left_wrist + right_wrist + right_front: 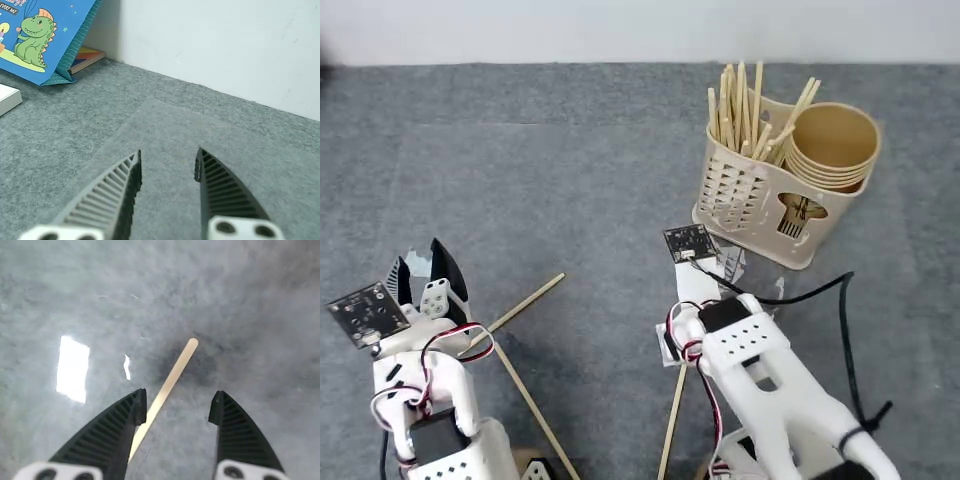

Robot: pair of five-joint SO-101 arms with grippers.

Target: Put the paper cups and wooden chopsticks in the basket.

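The left arm (430, 400) stands at the near left of the table (570, 160), and the left jaws are partly open with nothing between them, only bare grey surface ahead. Two loose chopsticks lie behind these jaws, on the side toward the other arm. One chopstick (525, 303) slants off from beside the wrist, and the second chopstick (535, 410) runs back past the arm's base.

The right arm (760, 370) reaches forward at the middle. The right jaws are also partly open and hold nothing. A third chopstick (167, 382) lies flat on the table between them, closer to one jaw than the other, its end just ahead of the tips. In the high view its tail (672, 425) trails back beside the arm.

Well ahead of the right jaws, slightly to their right, stands the basket (750, 200). Many bundled chopsticks (740, 105) are upright in one compartment and the stacked paper cups (835, 140) in the other.

The cups look done, so the step in hand seems to be gathering the last sticks, starting with the one under the right jaws. Next, those jaws probably need to drop until the tips reach the table, centre on the thin stick and close firmly. It can then be lifted, tipped upright and carried to the chopstick compartment.
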